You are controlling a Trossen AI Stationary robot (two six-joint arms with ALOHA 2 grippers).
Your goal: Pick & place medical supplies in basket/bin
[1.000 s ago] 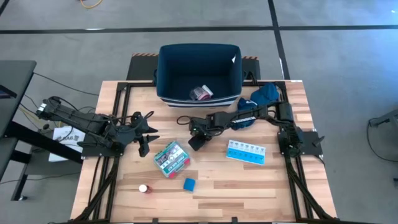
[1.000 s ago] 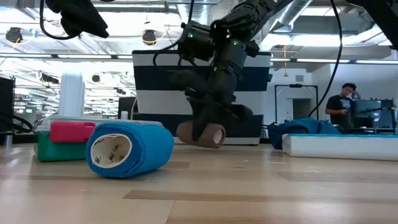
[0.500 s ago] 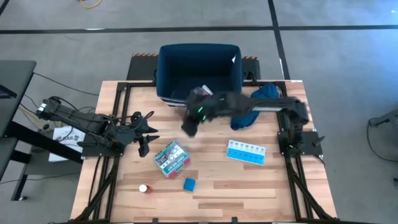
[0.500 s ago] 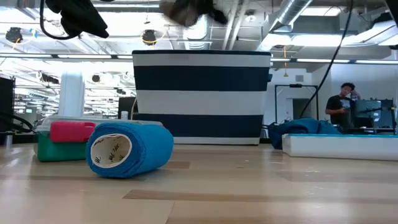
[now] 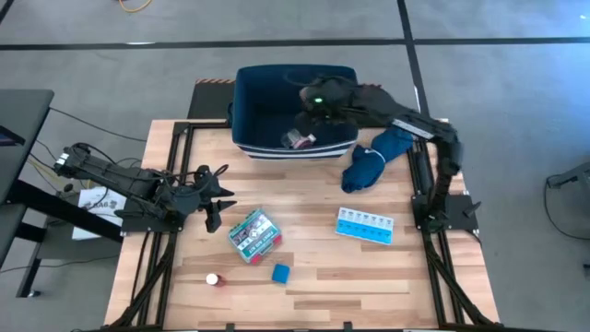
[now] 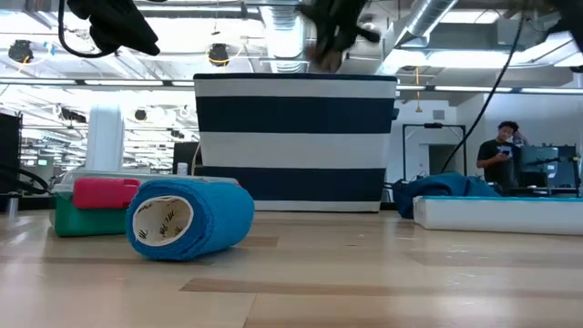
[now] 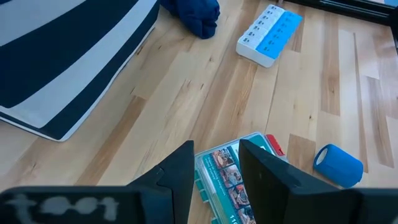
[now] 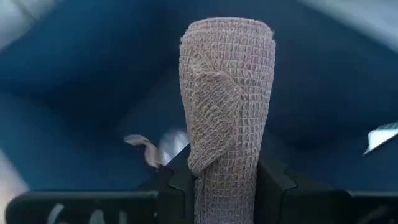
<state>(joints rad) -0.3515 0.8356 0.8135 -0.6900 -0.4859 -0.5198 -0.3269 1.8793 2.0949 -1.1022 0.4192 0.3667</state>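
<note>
progress: your right hand (image 5: 318,100) grips a tan gauze roll (image 8: 225,106) over the navy bin (image 5: 247,111) | one packet (image 5: 298,139) inside | pill organizer (image 5: 365,225), box (image 5: 254,233), blue roll (image 5: 281,273), bottle (image 5: 213,278) left on table (image 5: 323,267) | left hand (image 5: 214,195) idle, parted

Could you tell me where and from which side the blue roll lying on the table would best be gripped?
The blue roll lies on its side, open core facing the low camera. Coming from above and closing the fingers across its rounded flanks at mid-length looks best: gripping the end faces could let it slip or crush the hollow core. The idle left gripper is nearer; the right gripper holds a brown bandage roll over the bin.
</note>
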